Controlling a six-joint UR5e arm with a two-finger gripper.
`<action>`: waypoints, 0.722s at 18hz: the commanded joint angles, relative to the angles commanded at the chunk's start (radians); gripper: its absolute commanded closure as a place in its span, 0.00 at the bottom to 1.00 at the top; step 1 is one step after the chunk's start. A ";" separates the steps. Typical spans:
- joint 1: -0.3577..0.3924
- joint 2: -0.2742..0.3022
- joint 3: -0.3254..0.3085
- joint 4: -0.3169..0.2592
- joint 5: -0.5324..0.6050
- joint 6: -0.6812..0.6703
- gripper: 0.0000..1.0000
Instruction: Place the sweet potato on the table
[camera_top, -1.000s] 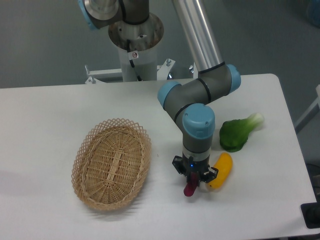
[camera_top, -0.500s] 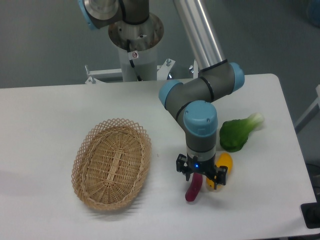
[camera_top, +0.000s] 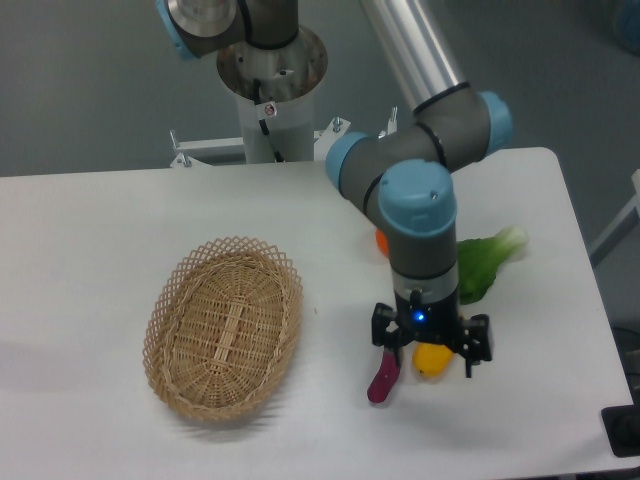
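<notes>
The dark magenta sweet potato (camera_top: 382, 379) lies on the white table (camera_top: 100, 250), just right of the basket, with nothing holding it. My gripper (camera_top: 429, 352) hangs above and a little to its right, jaws spread wide and empty. Its left finger (camera_top: 384, 338) is just over the sweet potato's upper end. The yellow fruit (camera_top: 431, 359) shows between the fingers, partly hidden by the gripper.
An oval wicker basket (camera_top: 224, 325) stands empty at the left. A green leafy vegetable (camera_top: 484, 262) lies behind the arm at the right. A bit of an orange (camera_top: 381, 241) peeks out behind the wrist. The table's front edge is close below the sweet potato.
The jaws have opened and let go of the sweet potato, which now lies on the table. The gripper has shifted right over the yellow fruit.
</notes>
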 joint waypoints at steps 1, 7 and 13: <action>0.018 0.017 0.003 -0.026 0.000 0.045 0.00; 0.169 0.112 0.046 -0.293 -0.008 0.359 0.00; 0.267 0.137 0.055 -0.403 -0.014 0.701 0.00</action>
